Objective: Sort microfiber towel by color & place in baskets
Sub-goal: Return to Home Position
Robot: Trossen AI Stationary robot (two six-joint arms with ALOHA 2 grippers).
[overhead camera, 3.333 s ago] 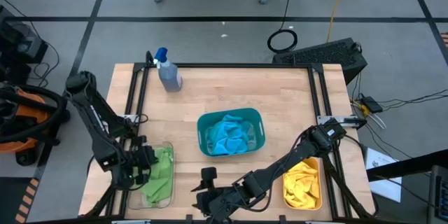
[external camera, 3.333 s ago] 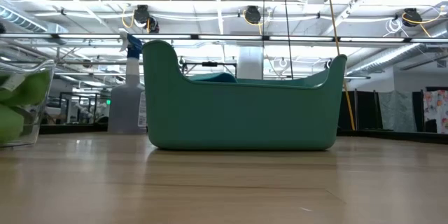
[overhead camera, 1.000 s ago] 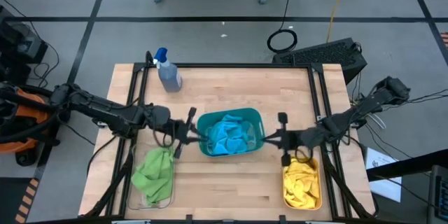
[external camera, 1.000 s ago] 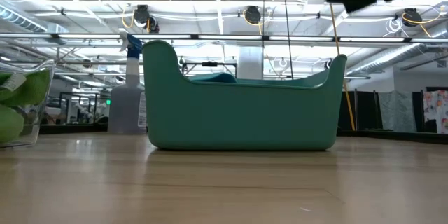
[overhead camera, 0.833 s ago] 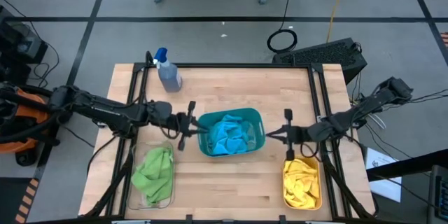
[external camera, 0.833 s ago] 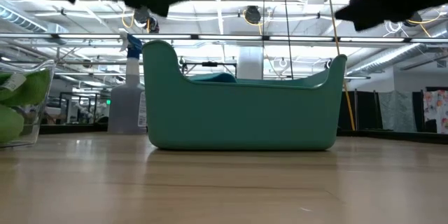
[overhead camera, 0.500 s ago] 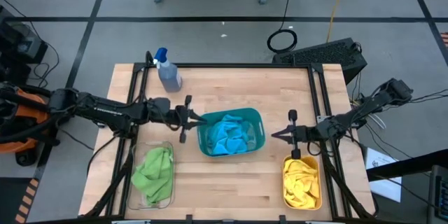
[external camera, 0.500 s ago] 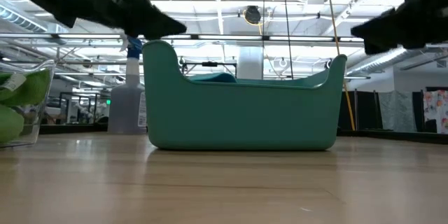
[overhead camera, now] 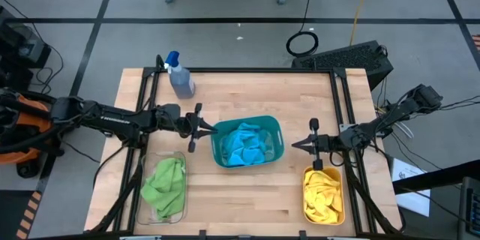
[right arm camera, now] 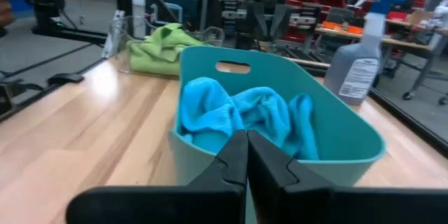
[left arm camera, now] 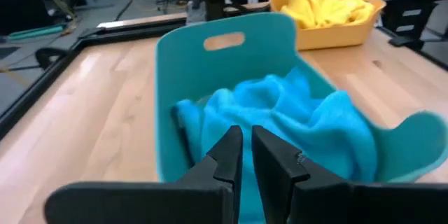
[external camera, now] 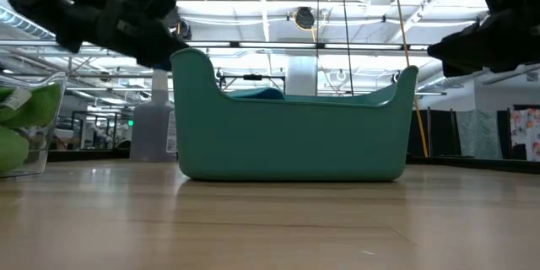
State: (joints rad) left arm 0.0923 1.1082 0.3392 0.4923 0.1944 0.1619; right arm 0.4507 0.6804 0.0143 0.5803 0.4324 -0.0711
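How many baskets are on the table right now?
3. The teal basket is in the middle of the table, the clear basket on its left side, the orange basket on its right. None looks hidden.

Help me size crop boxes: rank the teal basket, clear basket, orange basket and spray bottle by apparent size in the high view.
Largest: teal basket and clear basket, too alike to rank.
Next: orange basket, somewhat smaller.
Smallest: spray bottle.
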